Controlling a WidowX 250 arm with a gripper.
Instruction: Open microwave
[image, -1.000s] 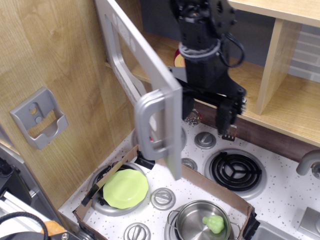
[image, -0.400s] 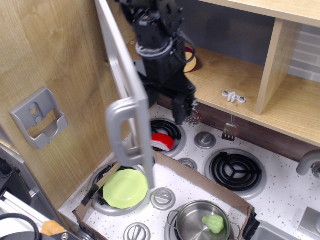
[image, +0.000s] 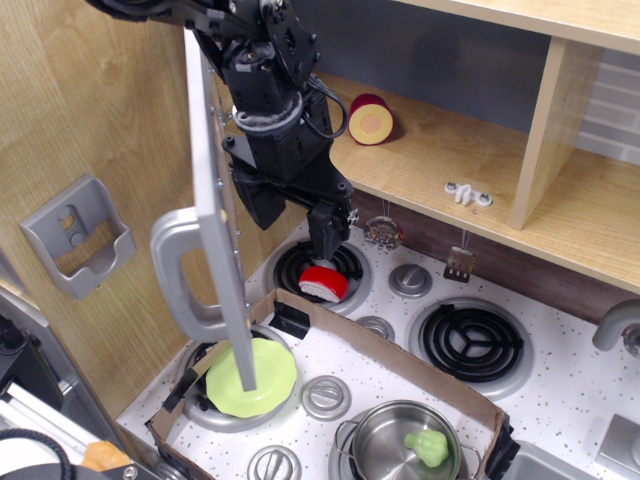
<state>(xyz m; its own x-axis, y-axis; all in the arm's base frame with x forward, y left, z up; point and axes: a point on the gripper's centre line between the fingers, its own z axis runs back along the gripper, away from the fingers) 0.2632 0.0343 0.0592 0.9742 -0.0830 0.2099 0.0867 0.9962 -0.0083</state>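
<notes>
The microwave's silver-grey door stands swung wide open and shows almost edge-on, hinged at the upper left. Its big loop handle points left toward the wooden wall. The wooden cavity behind it lies exposed, with a red and yellow round toy inside at the back. My black gripper hangs just right of the door, on its inner side, over the back-left burner. Its jaws stand apart with nothing between them. One finger points down over the burner.
A grey wall bracket is on the left wall. A red and white toy lies on the back-left burner. A cardboard box holds a green plate and a steel pot. A black coil burner lies at the right.
The door has swung further open to the left, from facing the camera to nearly edge-on. My gripper has moved left with it, from mid-shelf to beside the door.
</notes>
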